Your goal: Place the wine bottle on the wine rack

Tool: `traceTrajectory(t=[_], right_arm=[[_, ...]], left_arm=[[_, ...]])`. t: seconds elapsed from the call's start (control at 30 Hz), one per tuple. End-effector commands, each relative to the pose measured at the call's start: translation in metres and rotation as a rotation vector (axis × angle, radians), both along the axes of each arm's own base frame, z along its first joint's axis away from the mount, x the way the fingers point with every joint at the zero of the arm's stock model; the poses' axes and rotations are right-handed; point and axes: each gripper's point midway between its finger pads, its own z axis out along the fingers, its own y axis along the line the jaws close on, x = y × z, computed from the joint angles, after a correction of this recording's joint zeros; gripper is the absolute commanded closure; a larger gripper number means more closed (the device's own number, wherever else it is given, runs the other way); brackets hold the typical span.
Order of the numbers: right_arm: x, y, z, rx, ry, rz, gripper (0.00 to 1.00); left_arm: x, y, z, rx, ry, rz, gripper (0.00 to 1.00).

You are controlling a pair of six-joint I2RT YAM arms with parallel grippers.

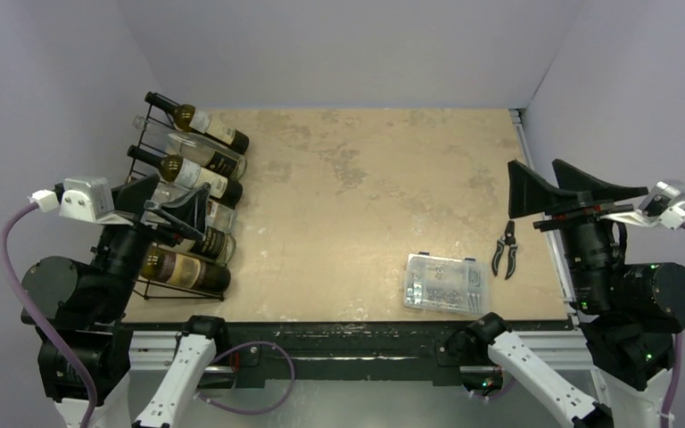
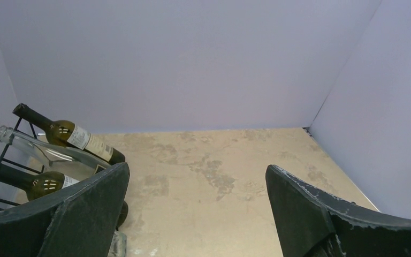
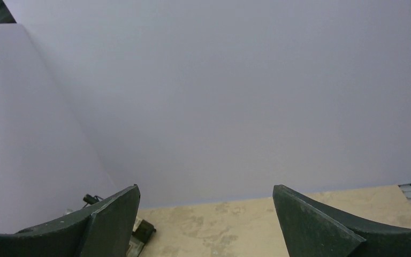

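Your wine rack stands at the table's left edge. The nearest wine bottle lies in it, long axis roughly left to right, base toward centre, neck hidden. Left gripper and right gripper both spread wide, empty.

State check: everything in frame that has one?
wine rack, loaded with several bottles.
wine bottles, lying slanted in the rack, none held.
left end effector, open, empty, by the rack.
right end effector, open, empty.
clear plastic box, lid looks shut.
pruning shears, lying flat, blades look closed.
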Motion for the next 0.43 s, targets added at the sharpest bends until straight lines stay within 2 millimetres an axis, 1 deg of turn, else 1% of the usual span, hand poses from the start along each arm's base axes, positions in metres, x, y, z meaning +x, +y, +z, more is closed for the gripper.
traceTrajectory(t=[0.0, 0.23, 0.27, 0.3, 0.33, 0.4], right_arm=[[0.003, -0.013, 0.013, 0.027, -0.008, -0.075, 0.01], [0.009, -0.009, 0.005, 0.036, 0.010, -0.066, 0.01], [0.010, -0.006, 0.000, 0.031, 0.014, -0.055, 0.01], [0.012, -0.002, 0.002, 0.005, -0.021, -0.044, 0.01], [0.017, -0.004, -0.003, -0.007, -0.001, -0.069, 0.01], [0.017, -0.005, -0.006, 0.041, 0.027, -0.064, 0.01]], left_arm=[[-0.014, 0.008, 0.017, 0.011, -0.070, 0.039, 0.00], [-0.012, 0.007, 0.016, -0.005, -0.073, 0.035, 0.00], [-0.012, 0.008, 0.016, -0.011, -0.074, 0.038, 0.00], [-0.011, 0.008, 0.015, -0.017, -0.073, 0.037, 0.00], [-0.011, 0.007, 0.015, -0.021, -0.076, 0.036, 0.01], [-0.011, 0.007, 0.015, -0.024, -0.081, 0.032, 0.01]])
